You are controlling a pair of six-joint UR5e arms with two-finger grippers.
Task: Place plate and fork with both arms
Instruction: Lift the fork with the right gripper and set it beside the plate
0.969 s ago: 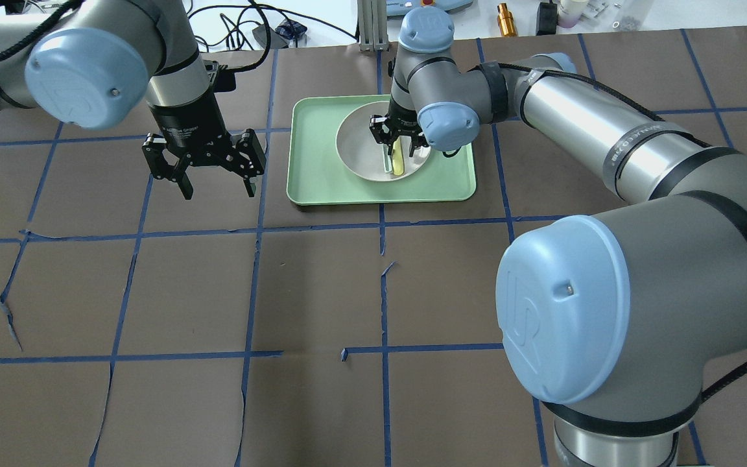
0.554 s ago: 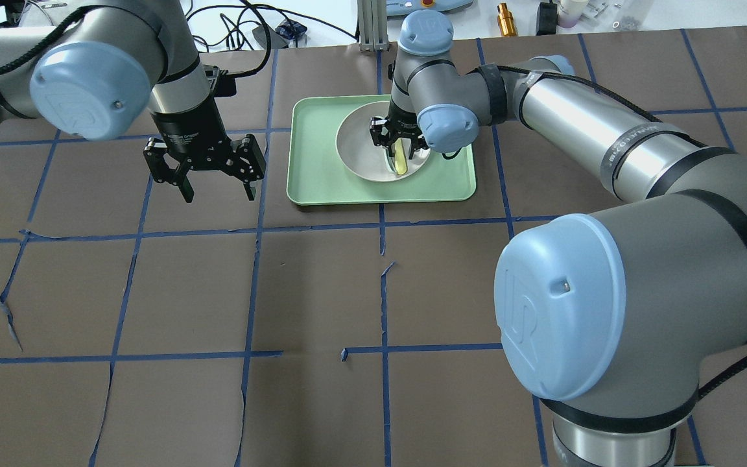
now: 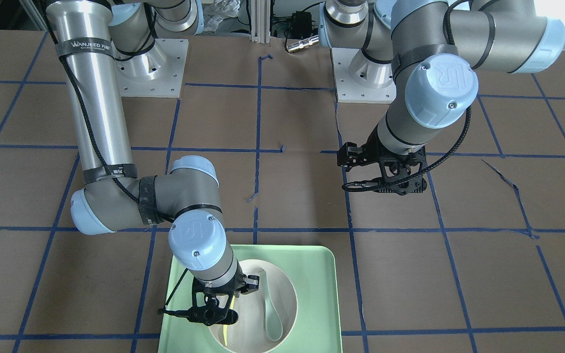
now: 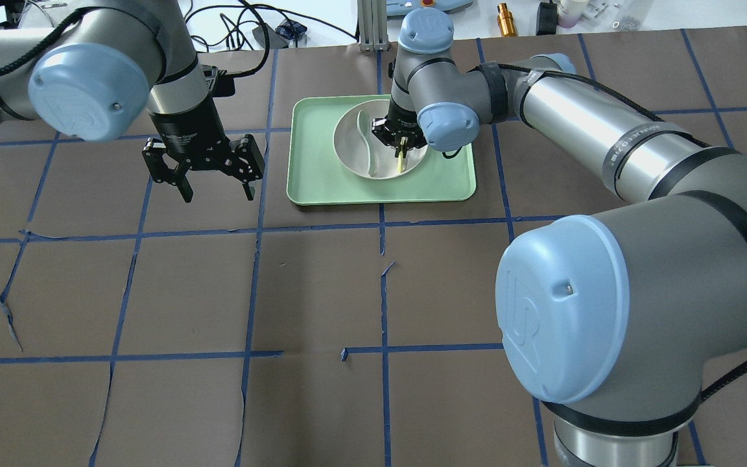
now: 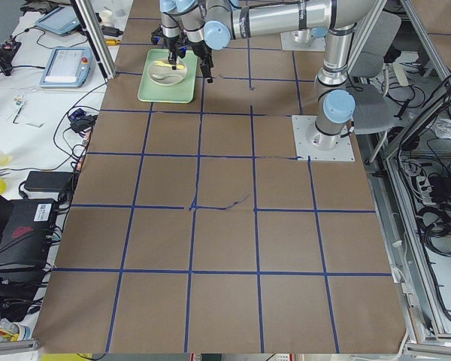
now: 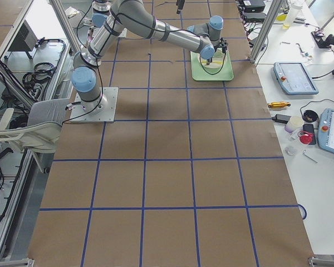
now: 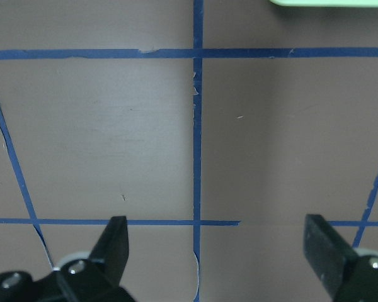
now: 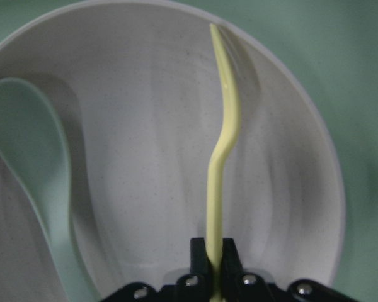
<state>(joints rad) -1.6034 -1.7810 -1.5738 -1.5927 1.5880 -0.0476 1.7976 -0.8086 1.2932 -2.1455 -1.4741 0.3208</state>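
The off-white plate [image 4: 354, 152] sits on the pale-green tray [image 4: 312, 175]. My right gripper [image 4: 399, 144] is down inside the plate and shut on one end of the pale-yellow fork [image 4: 401, 162]. In the right wrist view the fork [image 8: 223, 145] runs from the shut gripper [image 8: 214, 258] across the plate [image 8: 145, 126] to its far rim. My left gripper [image 4: 218, 192] is open and empty, hovering over the table left of the tray. The left wrist view shows its gripper [image 7: 220, 245] wide apart over bare table.
A pale grey-green spoon [image 8: 31, 145] lies in the plate beside the fork and also shows in the overhead view [image 4: 366, 139]. The tray's corner [image 7: 327, 2] is just ahead of the left gripper. Blue tape lines grid the brown table. Tools and cables lie beyond the far edge.
My right gripper has closed from open around the fork to shut on it. The spoon now shows further left in the plate. My left gripper has shifted only slightly.
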